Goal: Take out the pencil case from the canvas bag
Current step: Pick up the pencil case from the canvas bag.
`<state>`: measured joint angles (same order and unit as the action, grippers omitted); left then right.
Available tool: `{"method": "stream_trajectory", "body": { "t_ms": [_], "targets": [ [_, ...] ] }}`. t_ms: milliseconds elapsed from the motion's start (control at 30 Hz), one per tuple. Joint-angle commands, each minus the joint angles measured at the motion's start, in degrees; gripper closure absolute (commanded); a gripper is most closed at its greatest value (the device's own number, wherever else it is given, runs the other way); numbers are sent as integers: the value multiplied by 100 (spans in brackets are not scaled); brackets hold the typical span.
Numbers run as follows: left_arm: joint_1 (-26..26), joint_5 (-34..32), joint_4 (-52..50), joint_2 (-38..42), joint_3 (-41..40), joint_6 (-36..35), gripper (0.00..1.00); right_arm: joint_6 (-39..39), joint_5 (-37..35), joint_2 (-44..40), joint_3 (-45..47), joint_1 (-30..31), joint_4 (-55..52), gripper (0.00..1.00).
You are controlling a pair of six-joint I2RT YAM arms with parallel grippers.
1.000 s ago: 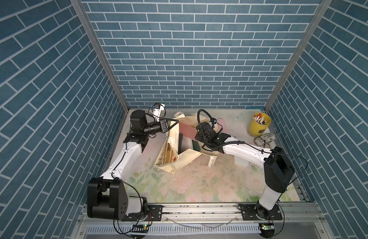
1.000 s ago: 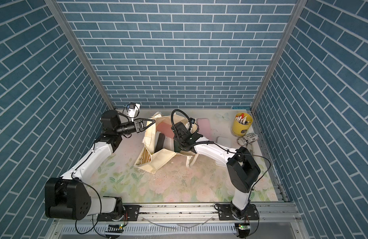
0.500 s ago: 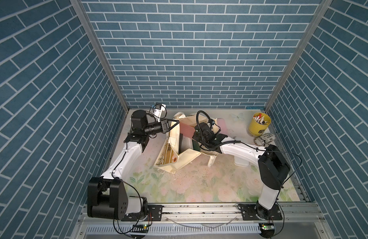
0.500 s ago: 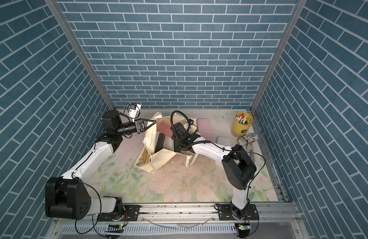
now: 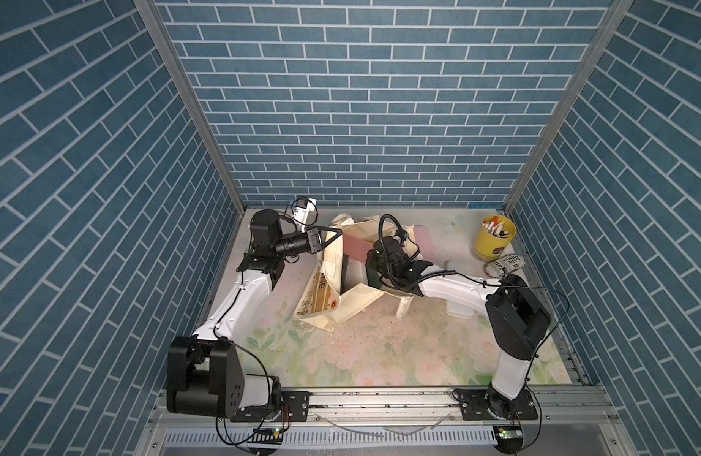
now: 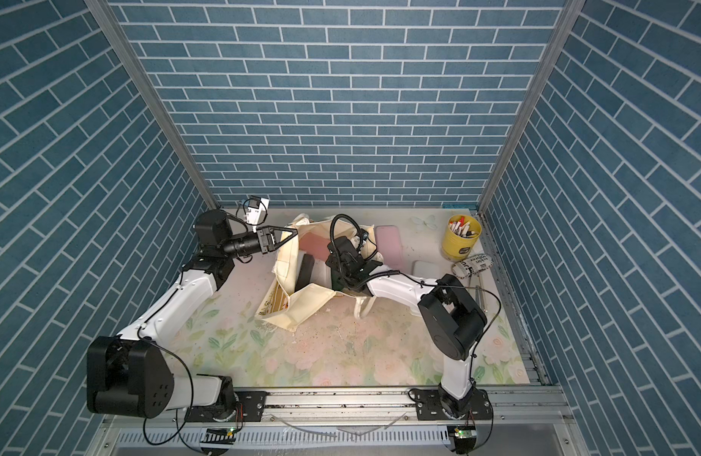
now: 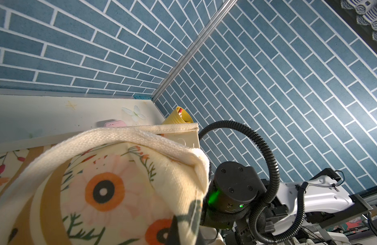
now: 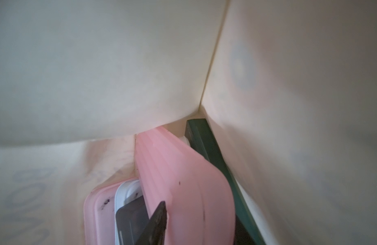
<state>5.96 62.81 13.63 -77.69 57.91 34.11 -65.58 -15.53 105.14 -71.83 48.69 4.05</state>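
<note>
Right tool [image 8: 200,216] deeper in canvas bag [image 5: 357,304] corner, astride pink case [image 8: 183,180] edge.

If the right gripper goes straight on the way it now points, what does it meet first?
Probably the ribbed pink case lying inside the canvas bag; one black fingertip is right beside it. Depth is unclear.

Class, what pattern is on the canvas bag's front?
Orange-centred flowers, green stems and a mustard stripe on the cream canvas bag; best in the left wrist view.
</note>
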Motion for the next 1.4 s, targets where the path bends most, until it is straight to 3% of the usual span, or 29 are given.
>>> {"method": "stream_trajectory", "body": {
  "t_ms": [0,200,767,1367],
  "targets": [
    [37,227,215,70,-8,21,100,11,60,81,196,-40,495,60],
    [37,241,230,32,25,38,100,20,114,189,187,-91,609,56],
    [46,267,186,8,45,47,100,182,105,61,407,-108,979,77],
    [55,267,245,-37,63,39,100,539,-79,-365,683,-88,1277,91]
  ]
}}
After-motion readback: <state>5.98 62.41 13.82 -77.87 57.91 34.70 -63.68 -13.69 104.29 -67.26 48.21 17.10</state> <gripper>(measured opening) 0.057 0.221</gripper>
